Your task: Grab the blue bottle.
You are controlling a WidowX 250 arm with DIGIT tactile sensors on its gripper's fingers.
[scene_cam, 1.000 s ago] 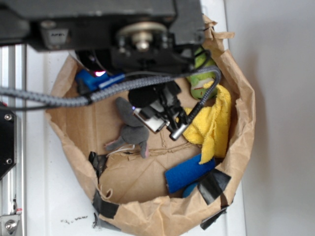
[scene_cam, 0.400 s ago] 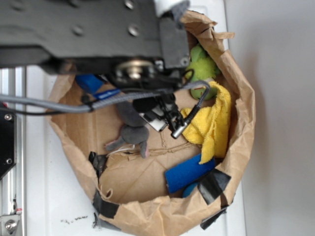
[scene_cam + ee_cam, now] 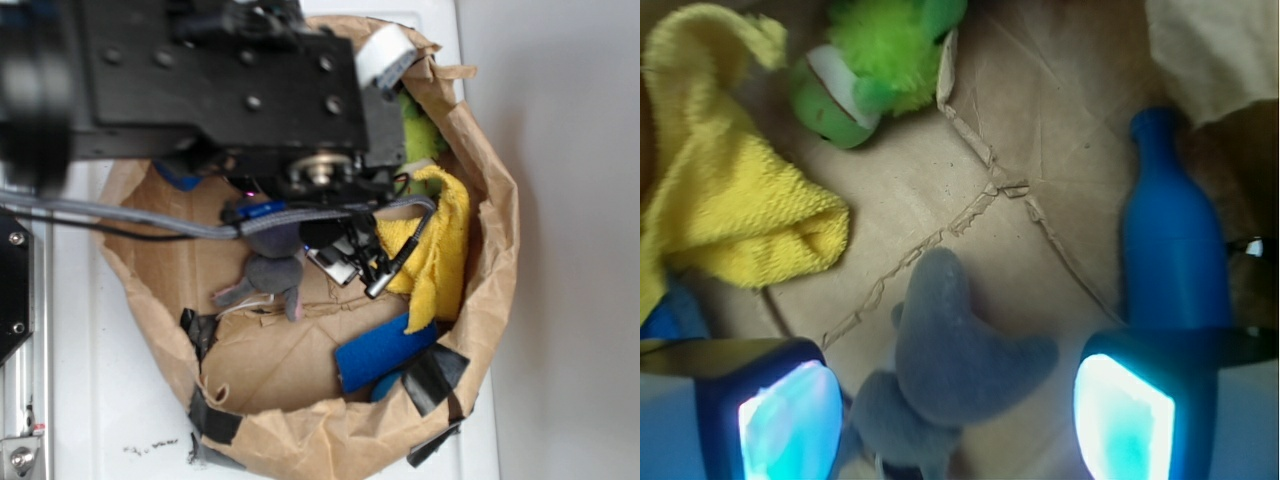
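In the wrist view the blue bottle point(image 3: 1170, 245) lies on the brown paper floor at the right, its neck and cap pointing up the frame. My gripper point(image 3: 955, 420) is open, with glowing pads at the bottom left point(image 3: 790, 420) and bottom right point(image 3: 1125, 415). A grey plush point(image 3: 950, 355) lies between and below them. The bottle's base runs just behind the right finger. In the exterior view the arm hides most of the blue bottle point(image 3: 176, 177). There the gripper point(image 3: 347, 260) hangs beside the grey plush point(image 3: 270, 270).
Everything sits in a crumpled brown paper bag point(image 3: 485, 300) with raised walls. A yellow cloth point(image 3: 432, 250) and a green fuzzy toy point(image 3: 870, 60) lie at one side. A dark blue roll point(image 3: 385, 352) rests near the front wall, by black tape point(image 3: 432, 378).
The arm has swung further over the bag, and the gripper has shifted slightly right and down the frame. The bottle is now more covered in the exterior view.
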